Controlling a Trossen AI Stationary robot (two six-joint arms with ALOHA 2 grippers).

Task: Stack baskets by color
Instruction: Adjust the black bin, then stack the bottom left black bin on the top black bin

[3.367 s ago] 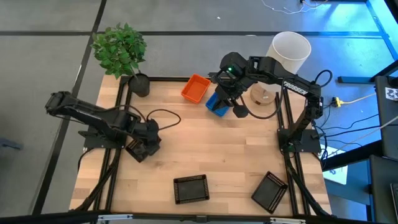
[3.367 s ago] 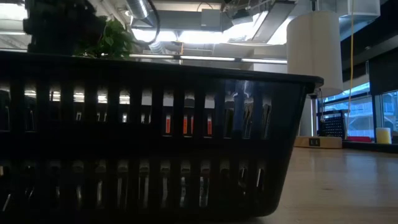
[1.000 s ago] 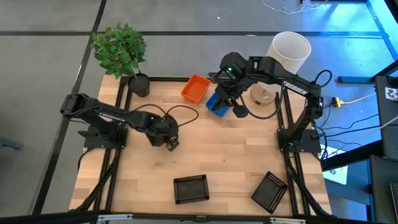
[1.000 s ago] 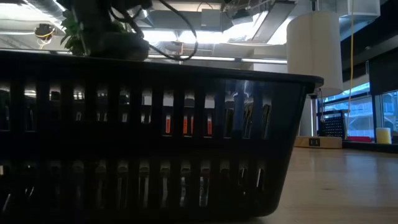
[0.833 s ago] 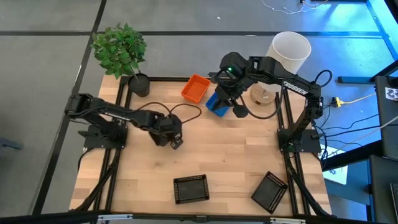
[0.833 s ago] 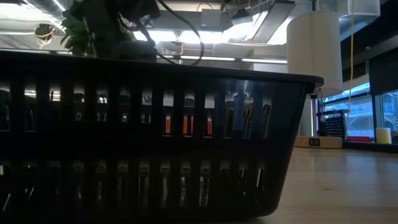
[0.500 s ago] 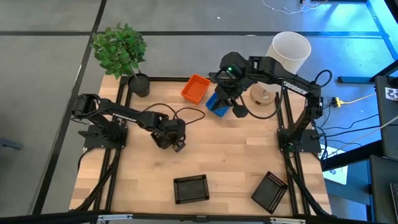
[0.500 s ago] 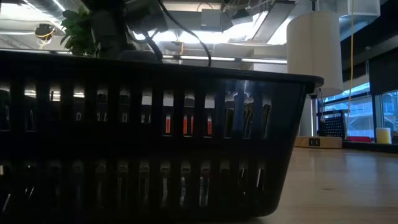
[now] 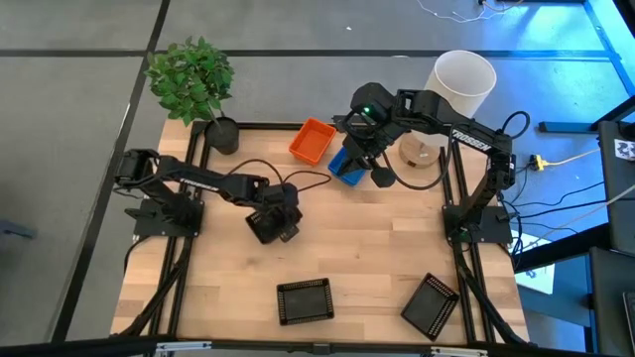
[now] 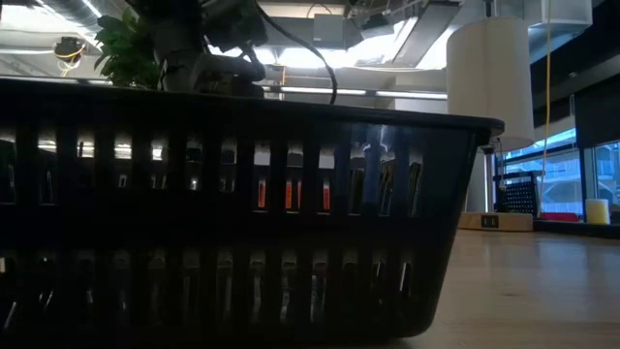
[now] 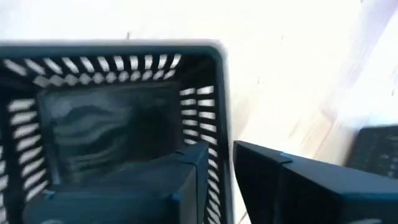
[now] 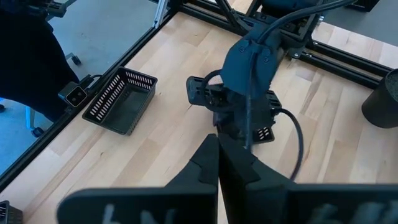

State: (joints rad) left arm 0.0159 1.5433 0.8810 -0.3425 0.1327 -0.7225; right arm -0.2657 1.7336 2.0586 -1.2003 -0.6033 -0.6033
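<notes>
A black basket (image 9: 264,228) stands on the table's middle left, under my left gripper (image 9: 282,224). My left gripper (image 11: 219,149) is open. One finger (image 11: 186,177) is inside the basket and one finger (image 11: 267,177) is outside, on either side of its wall (image 11: 222,93). I cannot tell whether they touch it. Two more black baskets (image 9: 305,299) (image 9: 432,302) lie near the front edge. An orange basket (image 9: 313,140) and a blue basket (image 9: 345,171) sit at the back. My right gripper (image 12: 217,155) hangs shut and empty high over the blue basket.
A potted plant (image 9: 193,84) stands at the back left corner and a tall white cylinder (image 9: 464,79) at the back right. A round wooden piece (image 9: 422,151) lies beside the right arm. One black basket (image 10: 242,213) fills the low view.
My left gripper has gone toward the table's right edge and down with the black basket, tipping more steeply downward. The basket now stands on the table below it.
</notes>
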